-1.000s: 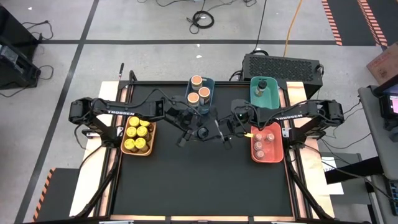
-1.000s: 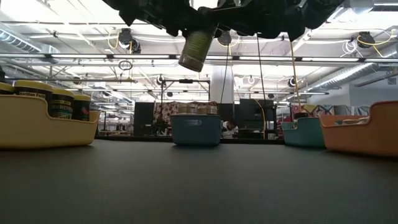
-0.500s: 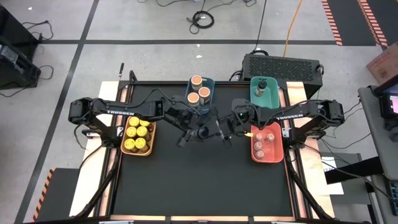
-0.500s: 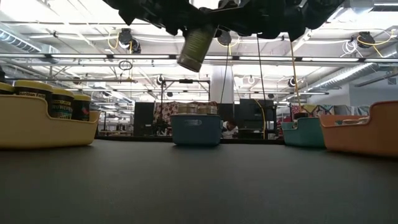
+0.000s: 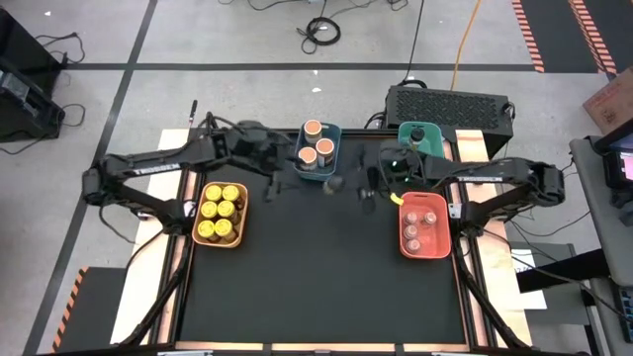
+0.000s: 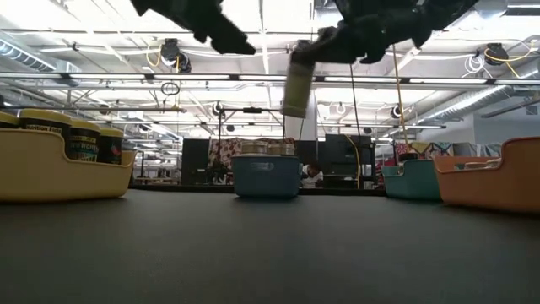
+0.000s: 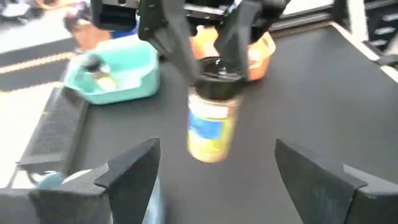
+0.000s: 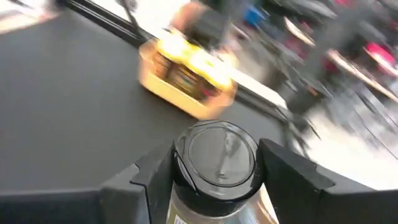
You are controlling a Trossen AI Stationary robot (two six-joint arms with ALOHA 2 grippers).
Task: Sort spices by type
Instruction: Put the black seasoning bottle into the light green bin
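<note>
High view, item: dark-lidded jar (image 5: 337, 184) aloft mid-tabletop, pinched by our right gripper (image 5: 348, 187); left gripper (image 5: 282, 185) spread at nine o'clock. Next, we judge: teal bin (image 5: 418, 144).

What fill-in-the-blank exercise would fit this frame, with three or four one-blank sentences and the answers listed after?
1. The dark-lidded jar hangs in the air, held by the ____ gripper.
2. The left gripper has its jaws ____ with nothing between them.
3. The yellow-lidded jars stand in the ____ bin.
4. The teal bin holds ____ jar.

Missing words: right; open; orange; one
</note>
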